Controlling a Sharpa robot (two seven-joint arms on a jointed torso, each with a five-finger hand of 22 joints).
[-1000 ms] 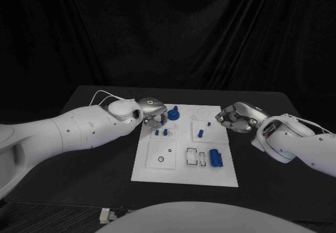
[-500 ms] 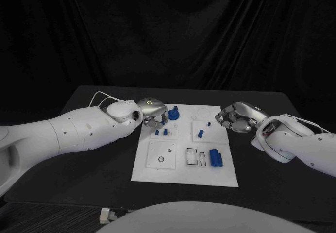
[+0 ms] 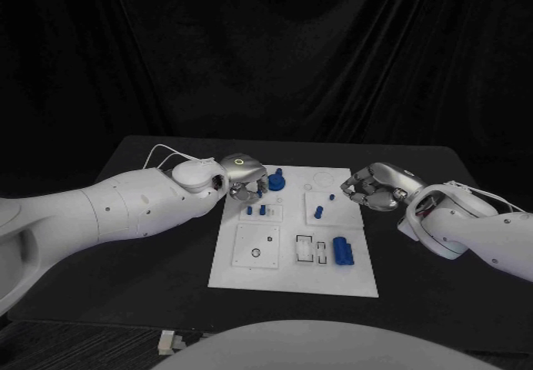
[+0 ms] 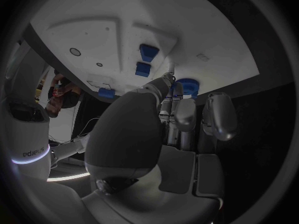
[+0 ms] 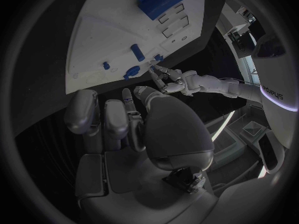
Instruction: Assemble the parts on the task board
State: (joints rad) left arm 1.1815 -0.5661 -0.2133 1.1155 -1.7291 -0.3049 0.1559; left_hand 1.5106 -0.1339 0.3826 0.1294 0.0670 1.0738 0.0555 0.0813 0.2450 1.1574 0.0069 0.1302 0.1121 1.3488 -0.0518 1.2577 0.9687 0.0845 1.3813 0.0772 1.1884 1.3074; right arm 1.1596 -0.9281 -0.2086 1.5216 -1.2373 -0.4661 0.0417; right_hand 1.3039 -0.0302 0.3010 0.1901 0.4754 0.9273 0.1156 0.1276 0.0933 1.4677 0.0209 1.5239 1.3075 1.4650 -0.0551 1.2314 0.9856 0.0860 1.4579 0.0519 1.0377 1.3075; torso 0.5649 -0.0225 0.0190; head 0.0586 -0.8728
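The board [image 3: 291, 270] lay flat in the middle of the table [image 3: 145, 254]. The left hand [image 3: 244, 179] hung over its far left corner, fingers [image 4: 182, 115] curled down beside a round blue gear [image 3: 274, 182], around a small blue peg; whether they actually gripped it could not be told. Two small pegs [image 3: 259, 209] stood just nearer on the left, another peg [image 3: 319, 210] to the right of them, and a blue cylinder [image 3: 342, 250] lay on the near right part. The right hand [image 3: 372, 187] hovered at the board's far right edge, fingers curled inward, holding nothing visible.
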